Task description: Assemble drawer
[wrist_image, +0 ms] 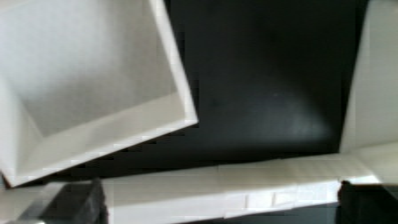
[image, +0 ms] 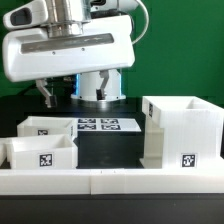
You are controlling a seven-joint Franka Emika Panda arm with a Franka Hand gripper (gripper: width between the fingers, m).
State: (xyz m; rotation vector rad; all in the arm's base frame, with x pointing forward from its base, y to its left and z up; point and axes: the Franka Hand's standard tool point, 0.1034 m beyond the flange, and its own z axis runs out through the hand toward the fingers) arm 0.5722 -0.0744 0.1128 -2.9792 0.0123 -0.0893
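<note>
The tall open-topped box shell [image: 182, 132] stands on the exterior view's right, a black-and-white tag on its front. Two small open-top trays sit on the left, one behind [image: 46, 126] and one in front [image: 40, 153], the front one showing a tag. My gripper [image: 58, 95] hangs above the trays, its fingers showing below the white wrist housing. In the wrist view my gripper [wrist_image: 217, 202] is open and empty, with dark fingertips [wrist_image: 50, 205] at the frame's edges. One tray [wrist_image: 89, 85] shows from above, apart from the fingers. I cannot tell which tray it is.
The long low white border wall [image: 110, 182] runs along the front of the black table and also shows in the wrist view [wrist_image: 267, 185]. The marker board [image: 105, 125] lies flat between the trays and the robot's base [image: 100, 88].
</note>
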